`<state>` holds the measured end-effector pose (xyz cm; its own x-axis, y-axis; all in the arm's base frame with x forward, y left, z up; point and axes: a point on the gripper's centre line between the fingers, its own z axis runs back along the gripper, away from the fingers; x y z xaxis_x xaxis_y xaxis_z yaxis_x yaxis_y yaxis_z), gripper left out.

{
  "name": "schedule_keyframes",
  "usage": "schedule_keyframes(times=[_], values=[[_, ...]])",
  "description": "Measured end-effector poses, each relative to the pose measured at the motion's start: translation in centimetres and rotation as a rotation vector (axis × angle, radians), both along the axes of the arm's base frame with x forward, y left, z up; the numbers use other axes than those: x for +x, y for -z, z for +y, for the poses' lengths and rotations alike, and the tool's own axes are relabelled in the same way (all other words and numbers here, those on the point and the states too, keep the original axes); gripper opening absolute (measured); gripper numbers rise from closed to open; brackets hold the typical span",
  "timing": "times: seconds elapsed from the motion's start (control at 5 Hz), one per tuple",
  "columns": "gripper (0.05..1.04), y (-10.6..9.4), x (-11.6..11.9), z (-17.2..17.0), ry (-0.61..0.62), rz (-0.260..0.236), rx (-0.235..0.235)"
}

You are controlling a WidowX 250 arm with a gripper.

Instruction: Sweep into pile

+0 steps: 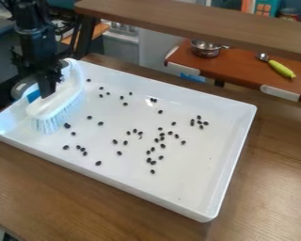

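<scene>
Dozens of small dark pieces: strewn singly and in loose clusters over the floor of the white tray, from beside the brush across the middle to right of centre; no one pile among them.
My hand: at the left end of the tray, clasped on the brush by its handle, as far as I can judge.
White brush: inside the tray at that same end, bristles downward, a few pieces lying just beside them; whether they touch the floor I cannot tell.
Bench: brown wood, bearing the tray.
Shelf: behind the tray, with a metal pan and a yellow-green-handled utensil on it.
Sweeping: I judge the gathering is the step in hand, with most of it left to do.
Next stroke: I should set the bristles firmly down behind the nearest pieces and push them toward the thicker clusters, keeping the brush square so that none slip past.
</scene>
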<state>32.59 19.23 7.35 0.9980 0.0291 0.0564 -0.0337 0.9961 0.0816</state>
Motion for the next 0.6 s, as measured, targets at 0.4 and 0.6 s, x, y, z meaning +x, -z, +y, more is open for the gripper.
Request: schedule_keyframes(times=[0.4, 0.6], values=[[0.487, 0.2, -1.1, -4.3, 0.058, 0.063, -0.127], [0.486, 0.2, -1.9, -7.0, 0.083, 0.099, -0.176]])
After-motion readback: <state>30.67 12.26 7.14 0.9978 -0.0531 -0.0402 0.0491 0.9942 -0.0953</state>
